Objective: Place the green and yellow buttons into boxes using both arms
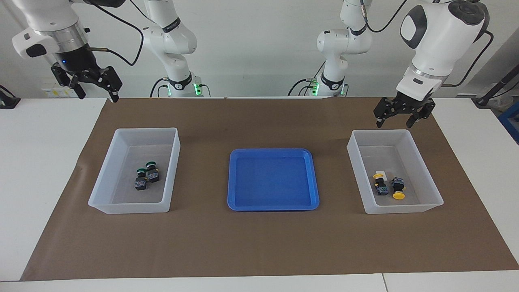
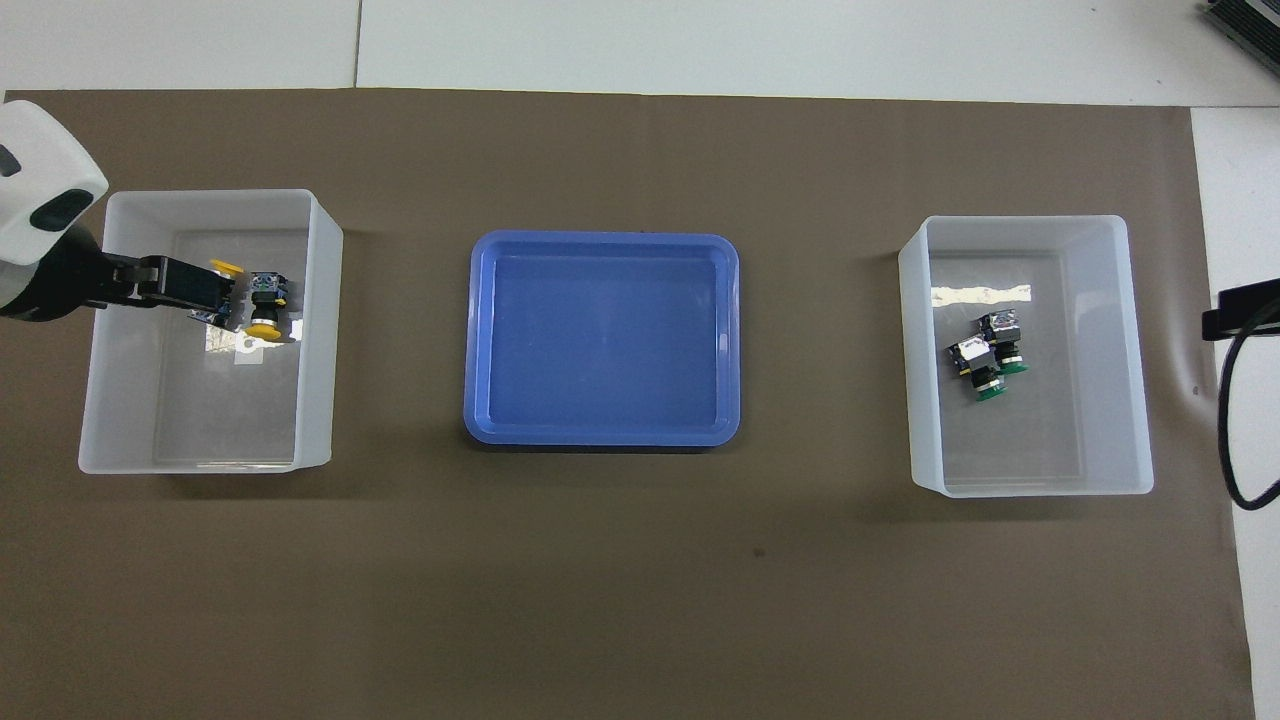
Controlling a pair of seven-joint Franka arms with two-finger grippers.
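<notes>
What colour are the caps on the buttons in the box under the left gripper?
Yellow buttons, clearest in the facing view.

Four buttons sorted by colour into two boxes, both claws empty and raised.

The two green buttons (image 1: 146,174) lie touching each other, tipped on their sides, in the box (image 1: 103,178) toward the right arm's end of the table. The two yellow buttons (image 1: 388,186) lie side by side, slightly apart, also on their sides, in the box (image 1: 425,178) toward the left arm's end, just beside a small white sticker on its floor. Each button has a black blocky body and a round cap. Both boxes are translucent, whitish, deep-walled and upright. The left claw (image 1: 399,115) hangs wide open above the inside of its box; the right claw (image 1: 86,84) hangs wide open, high above the table's edge.
</notes>
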